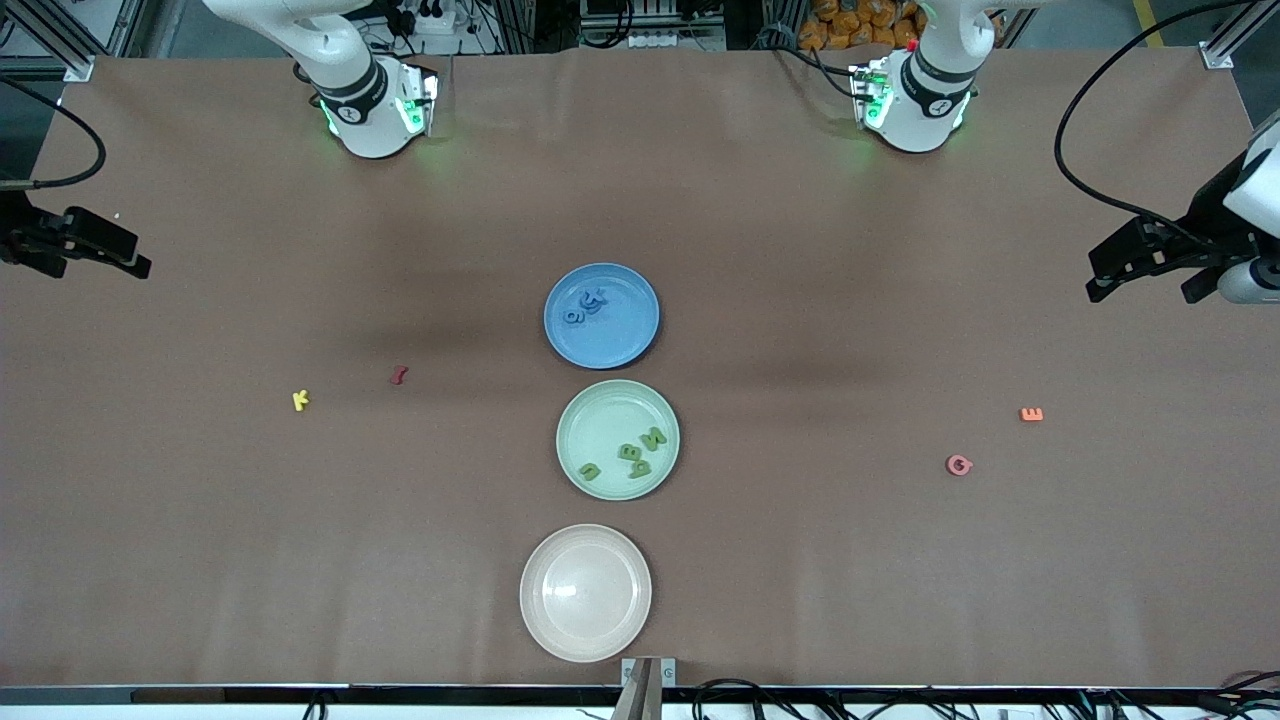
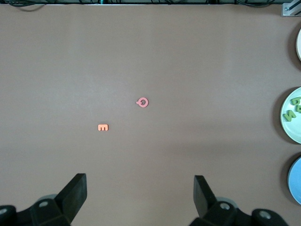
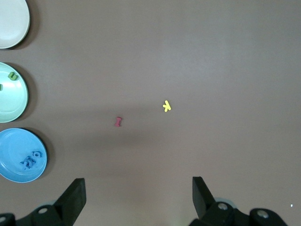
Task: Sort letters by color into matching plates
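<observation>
A robotics laboratory is indicated: a wide table covered in brown paper (image 1: pixel 900 560), aluminium frame profiles (image 1: pixel 60 40) at the upper corners, and black cables (image 1: pixel 1100 150) at the upper right.

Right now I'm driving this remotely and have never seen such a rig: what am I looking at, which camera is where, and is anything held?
Two robot arms stand at a brown table. The wide picture looks down from across the table; the other two come from cameras on each arm's wrist.

The left end effector and the right end effector are both open, empty, and waiting at their own ends of the table.

Three plates sit in a row mid-table: the blue plate holds blue letters, the green plate holds green letters, and the cream plate, nearest the front camera, holds none.

Loose letters: an orange E and a pink Q toward the left arm's end; a yellow K and a red letter toward the right arm's.
</observation>
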You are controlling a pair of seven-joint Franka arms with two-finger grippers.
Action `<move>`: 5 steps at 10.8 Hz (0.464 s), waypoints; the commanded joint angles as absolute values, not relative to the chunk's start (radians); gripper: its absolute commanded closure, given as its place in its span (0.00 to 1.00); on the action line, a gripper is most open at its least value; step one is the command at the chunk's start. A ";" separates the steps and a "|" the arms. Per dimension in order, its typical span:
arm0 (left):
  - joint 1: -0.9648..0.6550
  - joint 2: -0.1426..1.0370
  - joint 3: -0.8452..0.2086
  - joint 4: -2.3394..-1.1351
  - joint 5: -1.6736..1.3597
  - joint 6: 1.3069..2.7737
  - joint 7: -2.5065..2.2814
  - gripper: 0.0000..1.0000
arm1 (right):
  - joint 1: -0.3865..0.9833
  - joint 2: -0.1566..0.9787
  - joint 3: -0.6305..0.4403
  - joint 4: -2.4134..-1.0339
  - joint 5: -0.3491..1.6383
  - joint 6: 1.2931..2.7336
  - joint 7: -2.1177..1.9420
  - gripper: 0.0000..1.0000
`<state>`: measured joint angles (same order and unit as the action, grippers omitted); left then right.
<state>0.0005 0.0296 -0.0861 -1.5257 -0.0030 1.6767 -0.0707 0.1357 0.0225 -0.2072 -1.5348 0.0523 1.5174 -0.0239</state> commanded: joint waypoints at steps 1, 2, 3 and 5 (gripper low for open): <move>0.000 0.029 -0.077 -1.523 -0.035 1.667 -0.040 0.00 | 0.146 -0.005 -0.193 -1.536 0.051 1.513 -0.029 0.00; 0.000 0.029 -0.077 -1.523 -0.034 1.667 -0.040 0.00 | 0.146 -0.009 -0.184 -1.536 0.049 1.511 -0.023 0.00; 0.000 0.029 -0.077 -1.523 -0.034 1.669 -0.040 0.00 | 0.146 -0.011 -0.180 -1.536 0.043 1.511 -0.023 0.00; 0.000 0.029 -0.077 -1.523 -0.034 1.669 -0.040 0.00 | 0.147 -0.017 -0.138 -1.534 -0.010 1.506 0.009 0.00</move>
